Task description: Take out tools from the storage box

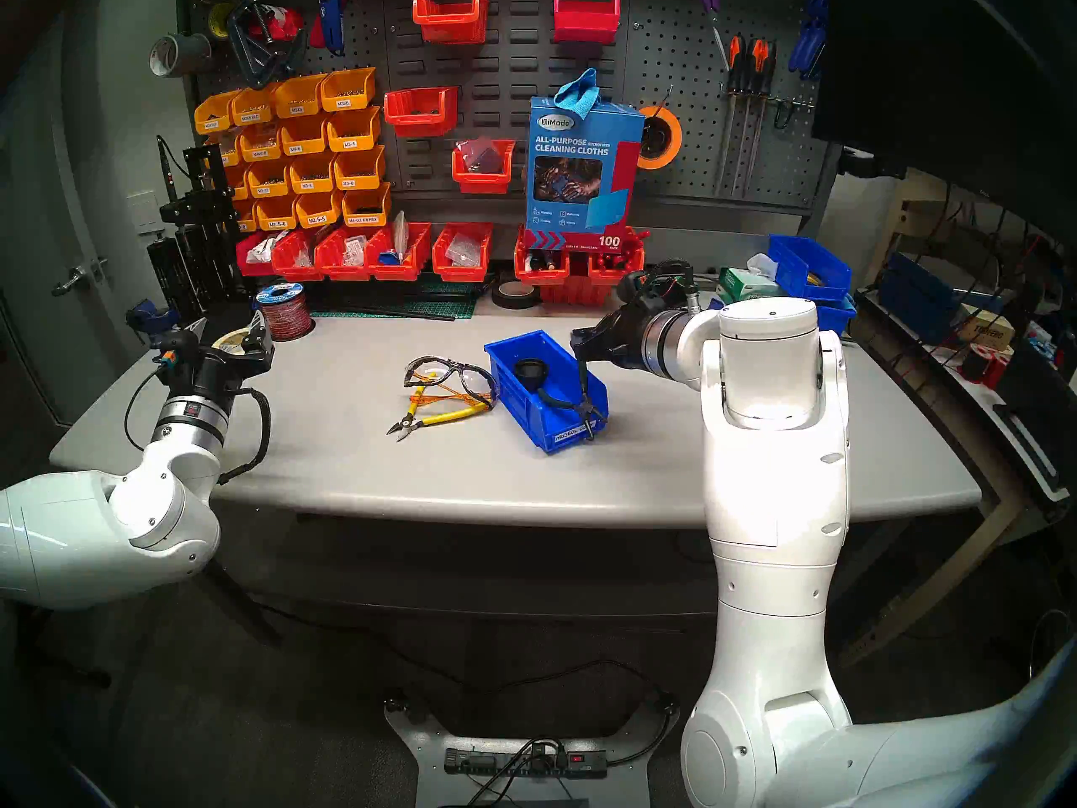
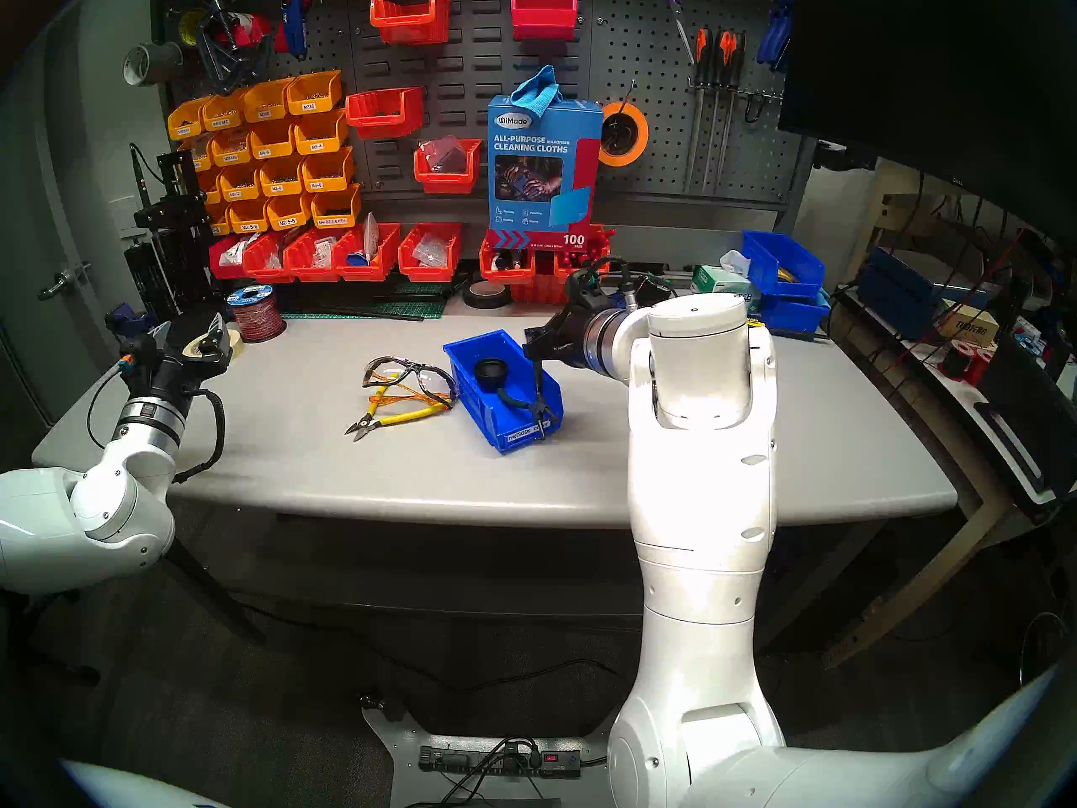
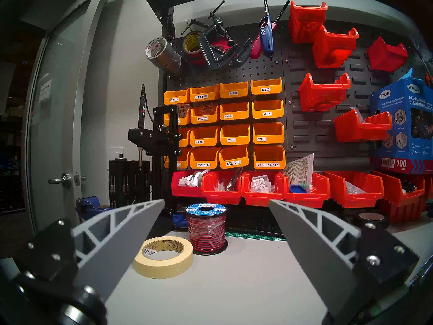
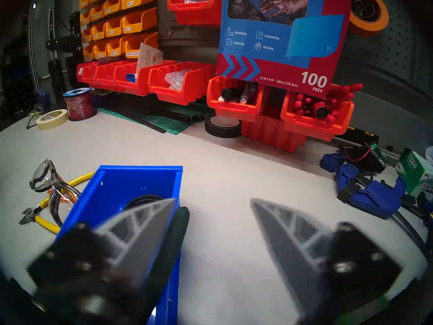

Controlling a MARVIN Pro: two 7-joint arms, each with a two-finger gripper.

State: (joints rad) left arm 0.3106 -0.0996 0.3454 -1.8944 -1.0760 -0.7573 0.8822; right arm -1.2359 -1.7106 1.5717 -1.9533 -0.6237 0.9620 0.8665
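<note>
Head views: storage box [image 1: 508, 384] sits mid-counter [image 1: 349, 474], label lip on the near end. The safety glasses [image 1: 446, 375] and yellow cutters [image 1: 443, 419] are already out, lying touching each other just left of the box. The black cup piece [image 1: 529, 372] is still inside at the far end. The green-handled pliers [image 1: 583, 405] are in the near end, nose down against the front lip, one handle standing up into the right claw [image 1: 583, 352]. The left claw [image 1: 227, 331] is parked well apart at the far left, near the tape roll [image 1: 230, 341]. Left wrist: left claw [image 3: 215, 201] is spread wide with nothing between the fingers, looking at the tape roll [image 3: 164, 256] and wire spool [image 3: 206, 226]. Right wrist: the frame is blurred. Right claw [image 4: 213, 200] shows a gap, and the pliers handle [image 4: 173, 237] lies against the inner face of the left finger [image 4: 140, 226]. I cannot tell whether it is clamped yet. The box wall [image 4: 131, 183] sits right under that finger. Step in hand looks like grabbing the pliers. To do it well, close fully on the one handle before lifting. Then lift straight up so the nose clears the lip and doesn't drag the box, and set the pliers down clear of the glasses. The loose second handle may swing.
</note>
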